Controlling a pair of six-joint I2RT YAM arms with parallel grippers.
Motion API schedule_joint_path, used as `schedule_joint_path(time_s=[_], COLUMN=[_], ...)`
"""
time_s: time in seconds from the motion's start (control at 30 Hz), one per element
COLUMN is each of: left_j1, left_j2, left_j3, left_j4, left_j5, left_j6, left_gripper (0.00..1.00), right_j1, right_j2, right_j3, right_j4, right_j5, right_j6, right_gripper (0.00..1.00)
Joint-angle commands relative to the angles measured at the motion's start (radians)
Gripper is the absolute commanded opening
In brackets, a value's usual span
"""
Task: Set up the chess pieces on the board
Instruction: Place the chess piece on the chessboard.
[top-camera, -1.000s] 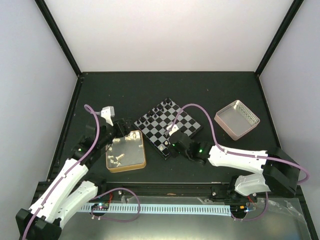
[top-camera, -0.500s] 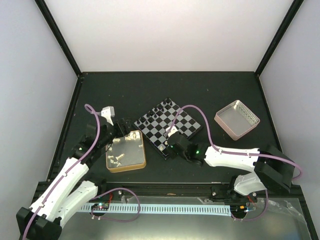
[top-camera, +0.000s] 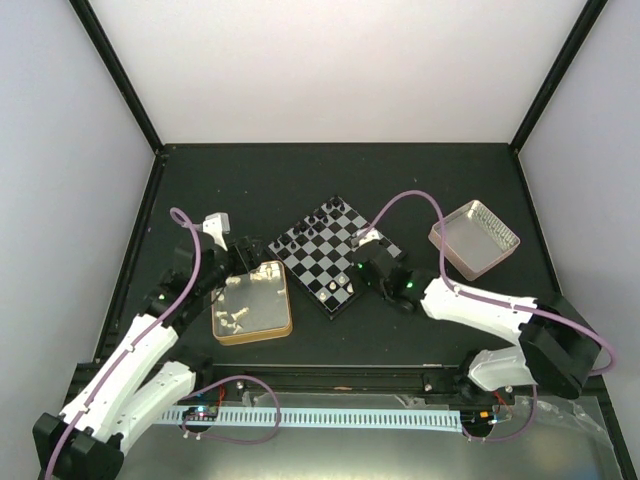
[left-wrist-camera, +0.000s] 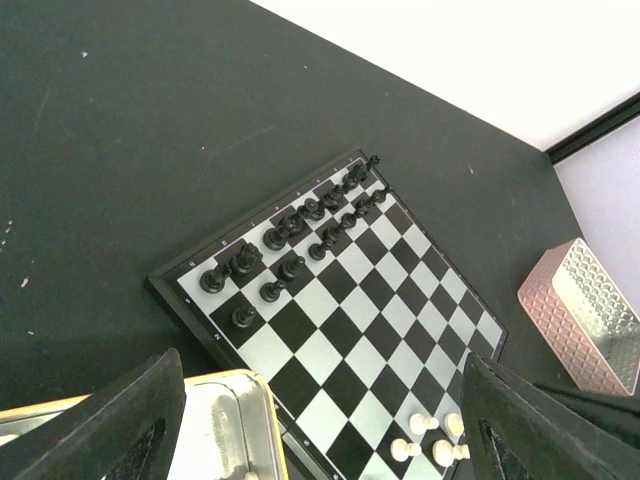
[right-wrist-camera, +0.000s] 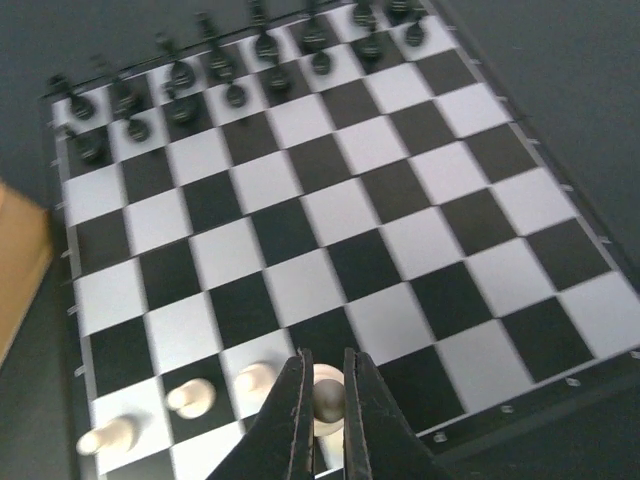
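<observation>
The right pincer (right-wrist-camera: 326, 372) is clenched on a cream-white piece (right-wrist-camera: 328, 402). Its two fingers press close on either side of the piece, above the edge row of the board (right-wrist-camera: 300, 210) nearest the arms. In the next row in from the edge, to the left in the wrist view, stand three more cream pieces (right-wrist-camera: 190, 398), each on its own square. Along the opposite edge the black pieces (right-wrist-camera: 230, 70) stand in two rows. The squares between the two sets are bare.

The left pincer (left-wrist-camera: 320, 365) is released, with its dark fingers (left-wrist-camera: 130, 420) spread wide and nothing between them. It hangs over the far edge of the gold-rimmed tin (top-camera: 283, 318), just beside the board's left corner. Loose cream pieces (top-camera: 230, 320) lie in the tin.

The board sits turned corner-on in the middle of the dark surface (top-camera: 250, 180), with the tin just to its left. A pinkish tray (top-camera: 448, 248) sits to its right, apart from it.
</observation>
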Motion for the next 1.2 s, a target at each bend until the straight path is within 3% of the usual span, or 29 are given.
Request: schedule_joint_path(time_s=[0.0, 0.73, 0.83, 1.03, 1.17], left_j1=[0.007, 0.009, 0.009, 0.009, 0.009], left_j2=[0.011, 0.030, 0.030, 0.030, 0.031], left_j3=[-0.005, -0.012, -0.013, -0.011, -0.012], left_j4=[0.002, 0.014, 0.013, 0.010, 0.011], left_j5=[0.011, 0.027, 0.027, 0.030, 0.032], left_j6=[-0.011, -0.020, -0.021, -0.020, -0.021], left_gripper=[0.77, 0.77, 0.77, 0.77, 0.77], right_j1=[-0.088, -0.201, -0.202, -0.205, -0.233], right_j2=[-0.020, 0.168, 0.178, 0.118, 0.069], right_j3=[-0.005, 0.016, 0.027, 0.071, 0.117], right_j4=[-0.026, -0.028, -0.037, -0.117, -0.192], right_j5=[0.020, 0.042, 0.049, 0.011, -0.051], right_j6=[0.059, 0.100, 0.095, 0.091, 0.091], right_gripper=[0.01, 0.05, 0.13, 0.39, 0.46])
